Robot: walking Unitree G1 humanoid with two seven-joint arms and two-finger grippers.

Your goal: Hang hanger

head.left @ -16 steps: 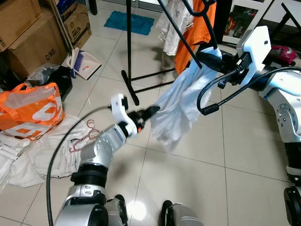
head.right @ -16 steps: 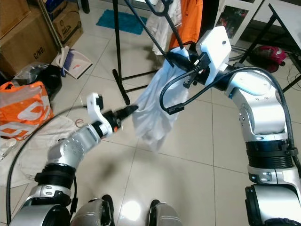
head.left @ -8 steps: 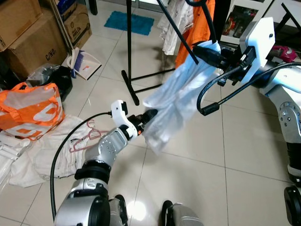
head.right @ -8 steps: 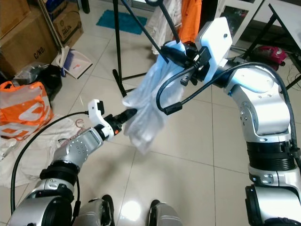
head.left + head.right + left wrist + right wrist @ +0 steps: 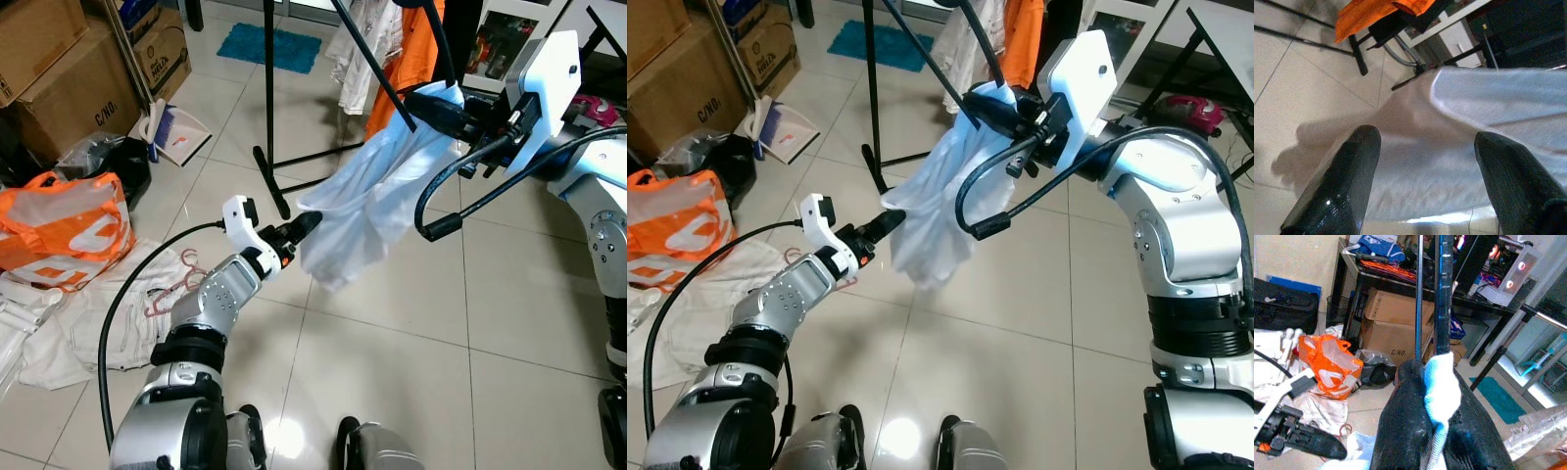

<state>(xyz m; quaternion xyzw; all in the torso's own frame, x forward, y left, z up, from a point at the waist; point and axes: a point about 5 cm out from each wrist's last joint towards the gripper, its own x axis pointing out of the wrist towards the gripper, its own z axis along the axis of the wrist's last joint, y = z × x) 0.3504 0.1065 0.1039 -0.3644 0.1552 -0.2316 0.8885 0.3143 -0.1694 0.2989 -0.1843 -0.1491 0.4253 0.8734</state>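
Observation:
A white shirt (image 5: 377, 201) hangs from its top, where my right gripper (image 5: 436, 103) is shut on it beside a black curved hanger hook (image 5: 438, 44). In the right wrist view the black fingers (image 5: 1400, 431) pinch the pale cloth (image 5: 1440, 382) against a dark rod (image 5: 1444, 289). The black clothes rack (image 5: 268, 108) stands just behind. My left gripper (image 5: 306, 223) is at the shirt's lower left edge, stretched out over the floor. In the left wrist view its fingers (image 5: 1342, 191) stand apart, with the shirt (image 5: 1449, 147) spread beyond them.
An orange garment (image 5: 382, 113) and a white one (image 5: 358, 49) hang on the rack. To the left are an orange bag (image 5: 69, 230), cardboard boxes (image 5: 59, 88), white clothes on the floor (image 5: 88, 323) and a pink hanger (image 5: 176, 284). A teal mat (image 5: 269, 46) lies further back.
The shirt's lower part has swung left and up. My left gripper has followed it slightly left. The right gripper has risen a little.

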